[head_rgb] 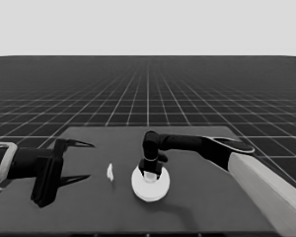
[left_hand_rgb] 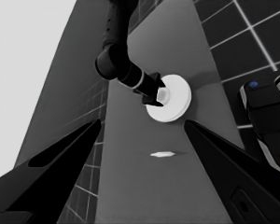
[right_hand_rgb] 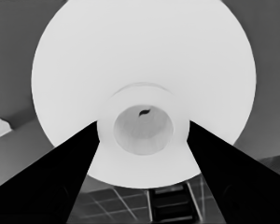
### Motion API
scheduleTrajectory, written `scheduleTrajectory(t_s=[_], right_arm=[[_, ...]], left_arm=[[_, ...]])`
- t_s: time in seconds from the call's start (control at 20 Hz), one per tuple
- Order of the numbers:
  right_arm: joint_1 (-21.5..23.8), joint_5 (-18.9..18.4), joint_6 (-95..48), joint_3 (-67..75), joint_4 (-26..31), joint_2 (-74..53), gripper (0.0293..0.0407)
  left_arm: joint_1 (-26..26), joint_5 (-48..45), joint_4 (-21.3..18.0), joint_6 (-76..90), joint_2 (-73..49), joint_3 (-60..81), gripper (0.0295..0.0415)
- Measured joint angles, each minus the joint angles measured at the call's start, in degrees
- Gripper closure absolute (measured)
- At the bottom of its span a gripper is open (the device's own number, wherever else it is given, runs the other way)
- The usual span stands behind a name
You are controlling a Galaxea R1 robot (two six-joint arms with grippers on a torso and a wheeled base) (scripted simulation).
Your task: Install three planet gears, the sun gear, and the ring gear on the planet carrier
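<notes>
The table carries one stack near its middle. On top sits the larger round part, which is the ring gear; no gears and no smaller round part are visible, so judge them to be covered beneath it. You are therefore at the last step: seating the ring gear.

The right gripper stands directly over this part. In the right wrist view its fingers sit against either side of the raised central hub, pinching it.

Before releasing, confirm the part lies flat and concentric. Then spread the fingers and lift straight up to avoid dragging it.

The left gripper waits over the table's left end, fingers spread and holding nothing.

A thin white piece lies between the two grippers, clear of the stack.
</notes>
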Motion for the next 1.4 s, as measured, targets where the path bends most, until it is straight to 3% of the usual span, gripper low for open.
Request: scheduleTrajectory(t_s=[1.3, 1.35, 1.4], right_arm=[[0.0, 0.0, 13.0, 0.0, 0.0, 0.0, 0.0351], [0.0, 0.0, 13.3, 0.0, 0.0, 0.0, 0.0327], [0.0, 0.0, 13.5, 0.0, 0.0, 0.0, 0.0319]], left_arm=[[0.0, 0.0, 0.0, 0.0, 0.0, 0.0, 0.0326], [0.0, 0.0, 0.0, 0.0, 0.0, 0.0, 0.0326], [0.0, 0.0, 0.0, 0.0, 0.0, 0.0, 0.0326]])
